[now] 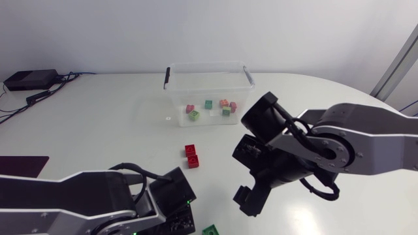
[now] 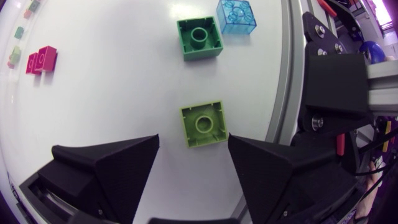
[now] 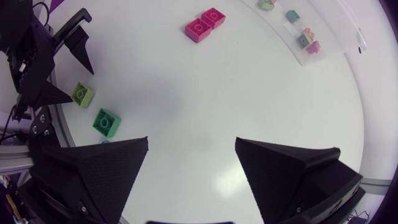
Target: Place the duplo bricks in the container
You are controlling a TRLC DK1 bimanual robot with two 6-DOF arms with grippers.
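A light green duplo brick [image 2: 203, 124] lies on the table between the tips of my left gripper [image 2: 193, 140]; the fingers stand open, and a gap shows on one side. Ahead of it lie a dark green brick [image 2: 199, 38] and a clear blue brick [image 2: 236, 17]. Two red bricks sit mid-table, in front of the clear container [image 1: 209, 88], which holds several small bricks. My right gripper [image 3: 191, 140] hangs open over bare table, nothing between its fingers. From there I see the red bricks [image 3: 204, 24] and the light green brick [image 3: 82, 94].
My left arm [image 1: 78, 202] lies along the near left edge, and my right arm [image 1: 353, 147] comes in from the right. The table's near edge runs just beside the green bricks. A black device [image 1: 29, 79] and cables sit at the far left.
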